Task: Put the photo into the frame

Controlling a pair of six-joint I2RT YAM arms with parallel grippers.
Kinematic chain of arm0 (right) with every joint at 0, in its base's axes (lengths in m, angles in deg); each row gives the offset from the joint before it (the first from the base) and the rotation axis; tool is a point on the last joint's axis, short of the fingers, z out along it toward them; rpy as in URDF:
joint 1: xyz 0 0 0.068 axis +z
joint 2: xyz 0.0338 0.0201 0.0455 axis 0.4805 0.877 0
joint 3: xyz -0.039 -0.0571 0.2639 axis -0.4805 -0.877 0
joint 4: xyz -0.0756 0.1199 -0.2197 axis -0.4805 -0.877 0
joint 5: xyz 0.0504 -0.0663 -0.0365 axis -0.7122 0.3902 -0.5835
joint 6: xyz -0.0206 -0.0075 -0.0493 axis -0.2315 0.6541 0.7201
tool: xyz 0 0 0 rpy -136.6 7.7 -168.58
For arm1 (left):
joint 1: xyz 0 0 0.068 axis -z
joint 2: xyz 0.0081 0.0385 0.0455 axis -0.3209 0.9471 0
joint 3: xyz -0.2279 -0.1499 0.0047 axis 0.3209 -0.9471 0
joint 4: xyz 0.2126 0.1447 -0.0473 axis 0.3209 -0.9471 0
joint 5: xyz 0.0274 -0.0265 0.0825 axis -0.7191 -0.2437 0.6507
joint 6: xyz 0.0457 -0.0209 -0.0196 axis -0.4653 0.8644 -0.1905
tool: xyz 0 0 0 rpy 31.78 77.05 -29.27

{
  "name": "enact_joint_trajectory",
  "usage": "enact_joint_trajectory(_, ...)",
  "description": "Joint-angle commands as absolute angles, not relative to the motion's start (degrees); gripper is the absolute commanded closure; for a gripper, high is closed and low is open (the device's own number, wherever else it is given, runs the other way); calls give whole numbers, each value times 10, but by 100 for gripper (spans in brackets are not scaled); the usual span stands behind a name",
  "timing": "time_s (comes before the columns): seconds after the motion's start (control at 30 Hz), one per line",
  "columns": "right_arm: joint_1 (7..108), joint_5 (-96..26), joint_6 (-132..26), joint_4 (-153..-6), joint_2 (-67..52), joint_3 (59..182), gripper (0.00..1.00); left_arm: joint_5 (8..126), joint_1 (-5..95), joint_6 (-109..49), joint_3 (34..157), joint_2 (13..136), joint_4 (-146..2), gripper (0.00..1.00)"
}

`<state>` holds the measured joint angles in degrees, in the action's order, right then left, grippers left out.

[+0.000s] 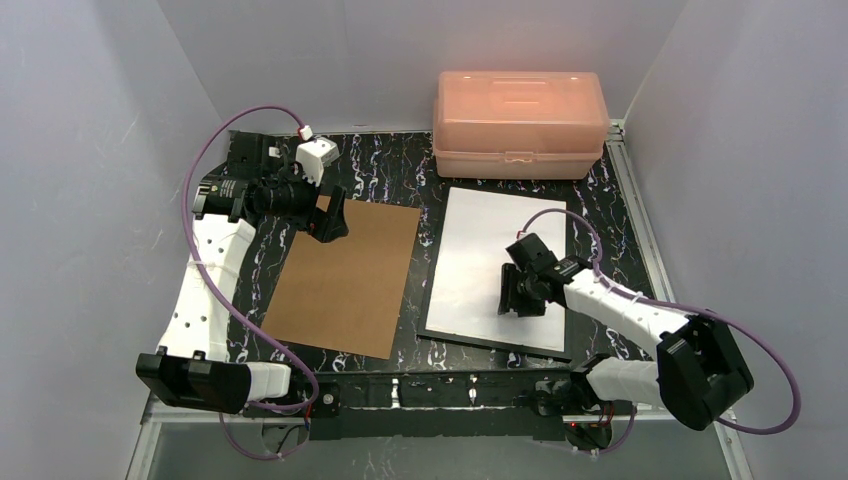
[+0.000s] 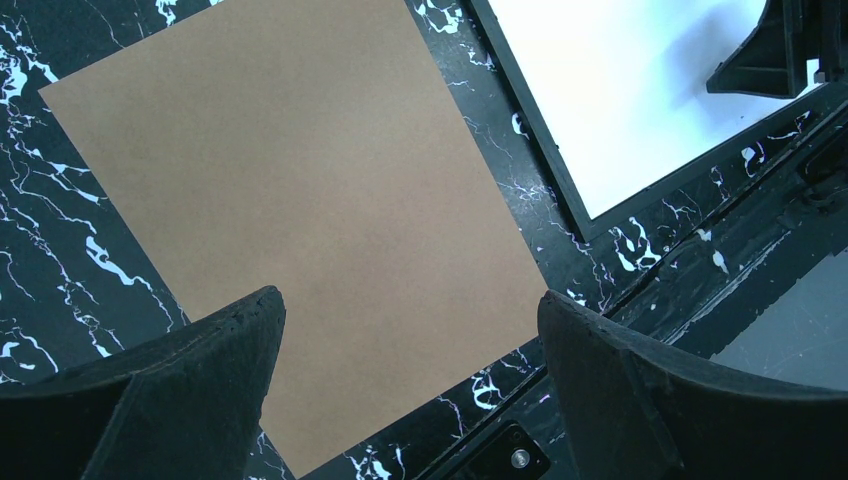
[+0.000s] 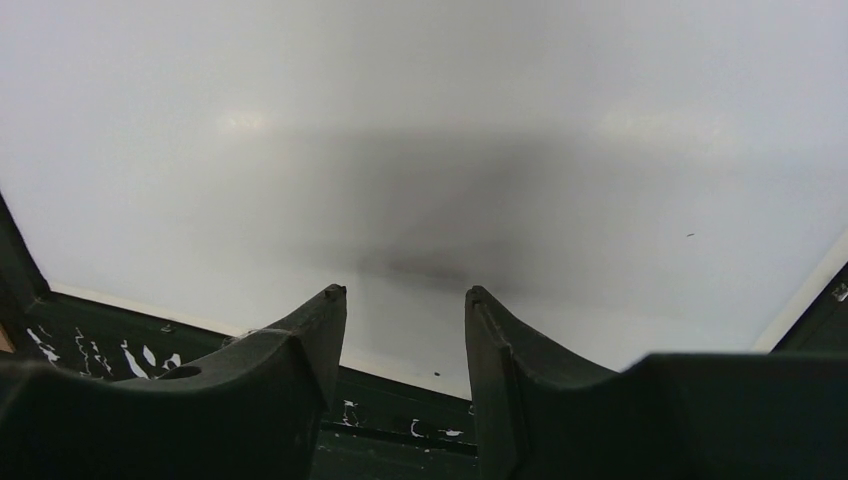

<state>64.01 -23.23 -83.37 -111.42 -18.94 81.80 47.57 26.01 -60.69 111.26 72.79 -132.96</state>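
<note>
The photo (image 1: 500, 262) lies white back up inside the thin black frame (image 1: 436, 262) on the right half of the mat. My right gripper (image 1: 520, 298) hovers low over the photo's near right part, pointing down. In the right wrist view its jaws (image 3: 405, 295) stand partly open with nothing between them, above the white sheet (image 3: 420, 130) and close to the frame's near edge (image 3: 400, 384). My left gripper (image 1: 330, 222) hangs wide open over the far end of the brown backing board (image 1: 345, 278). That board (image 2: 300, 200) and some of the mat show between its fingers (image 2: 410, 305).
A pink plastic box (image 1: 520, 122) stands shut at the back, just beyond the frame. The black marbled mat (image 1: 430, 195) covers the table. Grey walls close in on both sides. In the left wrist view the frame's corner (image 2: 585, 225) lies right of the board.
</note>
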Motion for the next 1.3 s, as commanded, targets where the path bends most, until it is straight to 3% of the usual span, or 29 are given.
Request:
enact_joint_trajectory(0.0,643,-231,-826,-1101,-191,849,44,463,260,-613,1110,720,-1344,5)
enact_joint_trajectory(0.27,642,-247,-834,-1071,-200,882,43,459,260,-616,1104,718,-1344,5)
enact_joint_trajectory(0.7,638,-88,-723,-943,95,1169,43,473,259,-616,1097,727,-1353,5)
enact_joint_trajectory(0.9,631,-25,-665,-847,204,1271,52,470,259,-615,1091,732,-1353,5)
enact_joint_trajectory(1.13,615,-29,-660,-824,300,1343,74,468,247,-622,1096,753,-1353,6)
enact_joint_trajectory(1.27,613,-34,-663,-809,333,1363,77,464,233,-627,1094,768,-1353,7)
